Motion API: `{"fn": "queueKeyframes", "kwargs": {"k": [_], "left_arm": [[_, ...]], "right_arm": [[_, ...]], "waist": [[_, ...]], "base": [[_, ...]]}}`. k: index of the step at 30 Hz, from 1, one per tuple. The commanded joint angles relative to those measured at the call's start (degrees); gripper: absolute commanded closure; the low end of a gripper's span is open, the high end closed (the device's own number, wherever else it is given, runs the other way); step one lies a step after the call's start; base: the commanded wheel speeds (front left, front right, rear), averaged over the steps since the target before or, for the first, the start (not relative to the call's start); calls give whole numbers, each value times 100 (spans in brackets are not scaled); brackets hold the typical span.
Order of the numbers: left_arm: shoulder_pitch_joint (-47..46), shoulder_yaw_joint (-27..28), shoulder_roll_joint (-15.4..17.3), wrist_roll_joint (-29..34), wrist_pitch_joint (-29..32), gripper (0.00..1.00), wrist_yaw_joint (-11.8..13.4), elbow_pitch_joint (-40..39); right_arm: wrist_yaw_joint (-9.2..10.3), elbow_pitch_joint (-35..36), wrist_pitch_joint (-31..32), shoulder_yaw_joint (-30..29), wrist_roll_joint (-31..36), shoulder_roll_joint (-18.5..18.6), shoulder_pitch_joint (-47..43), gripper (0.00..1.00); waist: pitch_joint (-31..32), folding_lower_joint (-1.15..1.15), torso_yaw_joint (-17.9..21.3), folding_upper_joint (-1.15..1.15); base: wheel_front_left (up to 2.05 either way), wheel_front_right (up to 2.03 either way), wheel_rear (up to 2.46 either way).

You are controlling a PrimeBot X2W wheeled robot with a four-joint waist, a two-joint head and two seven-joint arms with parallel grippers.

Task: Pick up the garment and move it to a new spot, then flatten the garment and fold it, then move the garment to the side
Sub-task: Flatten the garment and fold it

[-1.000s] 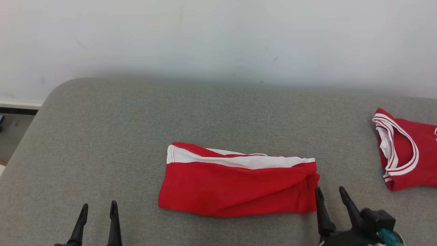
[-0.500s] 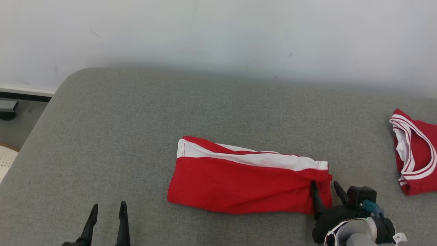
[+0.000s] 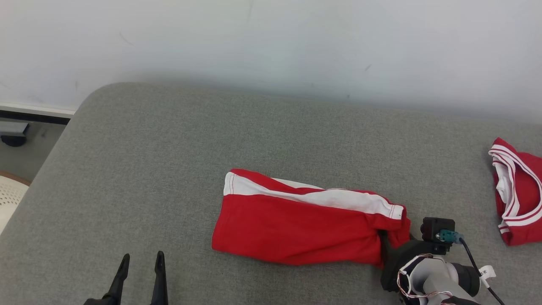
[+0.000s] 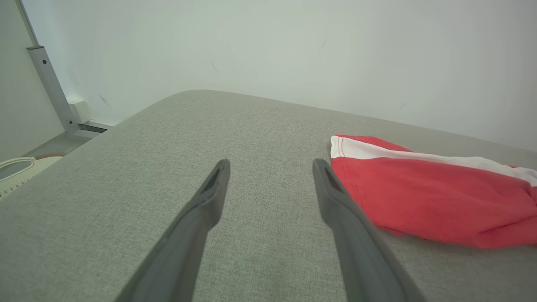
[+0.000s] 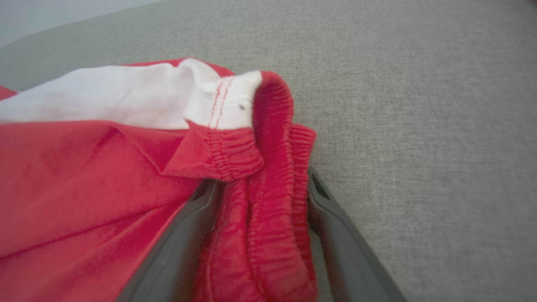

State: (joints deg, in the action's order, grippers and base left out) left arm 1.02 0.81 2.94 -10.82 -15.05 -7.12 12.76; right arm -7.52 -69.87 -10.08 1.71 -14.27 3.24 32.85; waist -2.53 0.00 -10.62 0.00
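Two red clothes are lying on a wide grey pad (image 3: 169,169). A plain white wall (image 3: 271,42) is standing behind the pad, and a bit of dark floor (image 3: 25,156) is showing past its rounded left corner. A grey metal post (image 4: 50,88) is leaning up by the wall there.

Red shorts (image 3: 296,224) with a white stripe are lying folded near the middle of the pad, toward the front. A red shirt (image 3: 518,199) with white trim is sitting well apart from them, at the far right edge.

The right gripper (image 3: 394,237) is reaching into the right end of the shorts. Its jaws are standing wide apart, not squeezing. The stretchy red band (image 5: 272,138) of the shorts is bunching up between its two fingers (image 5: 335,235), and the cloth is touching both of them. One finger is poking under a red fold, and the other is resting beside the band on the bare pad.

The left gripper (image 3: 142,258) is hanging over the bare pad, to the left of the shorts and near their left end. Its jaws are gaping wide too, and they are holding nothing.
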Motion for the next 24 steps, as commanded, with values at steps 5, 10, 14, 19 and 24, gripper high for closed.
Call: {"fn": "queueKeyframes", "kwargs": {"k": [5,10,14,19,24], "left_arm": [[26,-14,-9,-124,-20,0,-18,86],[120,-17,-7,-136,-20,0,-22,146],[154,17,-7,-178,-20,0,-24,169],[196,36,-8,-192,-20,0,-26,190],[219,44,-7,-220,-20,0,-28,212]], "right_arm": [[2,-232,111,304,-240,-41,-70,100],[15,-226,89,378,-377,358,-46,100],[11,-42,168,554,-572,615,-90,100],[10,303,347,818,-862,870,-122,100],[10,1027,782,1257,-1480,1004,-139,100]], "waist": [[104,0,43,0],[175,0,108,0],[226,0,182,0],[252,0,284,0],[269,0,390,0]], "base": [[0,0,0],[0,0,0],[0,0,0],[0,0,0],[0,0,0]]}}
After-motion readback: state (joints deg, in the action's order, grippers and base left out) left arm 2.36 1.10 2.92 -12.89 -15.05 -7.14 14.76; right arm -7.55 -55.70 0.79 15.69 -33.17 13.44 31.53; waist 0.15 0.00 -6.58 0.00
